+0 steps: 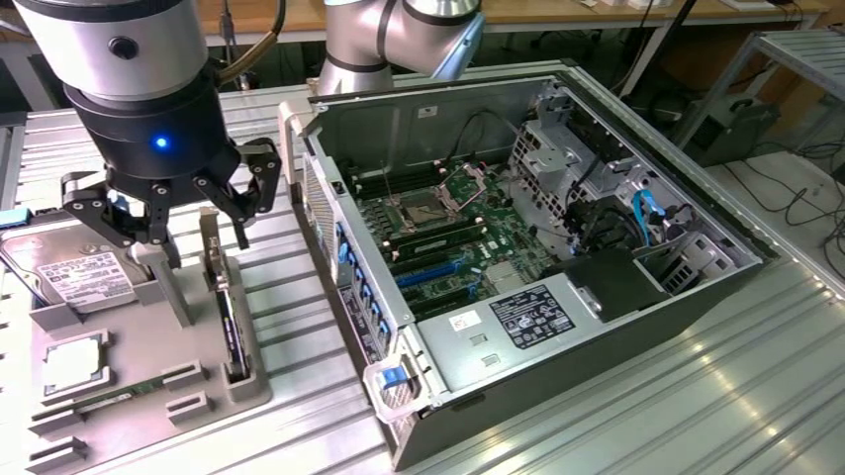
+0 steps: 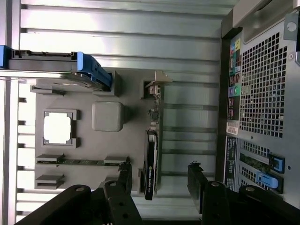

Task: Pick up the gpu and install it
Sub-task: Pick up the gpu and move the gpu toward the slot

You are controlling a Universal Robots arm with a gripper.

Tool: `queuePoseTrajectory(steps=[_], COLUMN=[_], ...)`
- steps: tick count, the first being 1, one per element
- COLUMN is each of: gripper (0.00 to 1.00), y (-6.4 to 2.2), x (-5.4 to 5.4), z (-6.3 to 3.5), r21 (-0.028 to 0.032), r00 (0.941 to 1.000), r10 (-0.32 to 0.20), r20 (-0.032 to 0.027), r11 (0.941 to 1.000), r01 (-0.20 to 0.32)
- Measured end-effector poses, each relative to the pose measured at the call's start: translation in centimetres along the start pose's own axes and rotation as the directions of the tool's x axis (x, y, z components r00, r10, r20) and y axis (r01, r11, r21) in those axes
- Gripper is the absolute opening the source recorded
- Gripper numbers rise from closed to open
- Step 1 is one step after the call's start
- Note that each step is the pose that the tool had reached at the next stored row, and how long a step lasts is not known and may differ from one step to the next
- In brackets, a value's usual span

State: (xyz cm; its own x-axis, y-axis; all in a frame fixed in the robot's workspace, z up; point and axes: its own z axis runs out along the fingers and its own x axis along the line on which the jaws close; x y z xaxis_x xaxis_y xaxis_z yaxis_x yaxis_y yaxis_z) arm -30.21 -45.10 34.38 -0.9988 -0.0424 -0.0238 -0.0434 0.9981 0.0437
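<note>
The gpu (image 1: 229, 327) stands on its edge in a slot of the grey holder tray (image 1: 158, 341), at the exterior view's left, beside the open computer case (image 1: 555, 297). In the wrist view the gpu (image 2: 152, 154) appears as a thin dark card with its silver bracket end away from the fingers. My gripper (image 1: 185, 223) hangs above the card's middle, open and holding nothing. Seen from the wrist, the gripper (image 2: 159, 174) has one black finger on each side of the card, clear of it.
On the same tray lie a hard drive (image 1: 73, 269), a square processor (image 1: 73, 361) and a green memory stick (image 1: 113, 398). Inside the case, the motherboard (image 1: 449, 237) faces up with blue slots. The case's rear wall (image 1: 346, 267) rises close beside the tray.
</note>
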Motion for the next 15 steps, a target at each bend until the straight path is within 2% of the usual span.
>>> queuePoseTrajectory(steps=[15], gripper=[0.60], y=[-0.03], x=[0.02], z=[0.67], r21=[-0.0001], r00=[1.0000], r10=[0.000], r20=[0.0000], r11=[1.0000], r01=[0.000])
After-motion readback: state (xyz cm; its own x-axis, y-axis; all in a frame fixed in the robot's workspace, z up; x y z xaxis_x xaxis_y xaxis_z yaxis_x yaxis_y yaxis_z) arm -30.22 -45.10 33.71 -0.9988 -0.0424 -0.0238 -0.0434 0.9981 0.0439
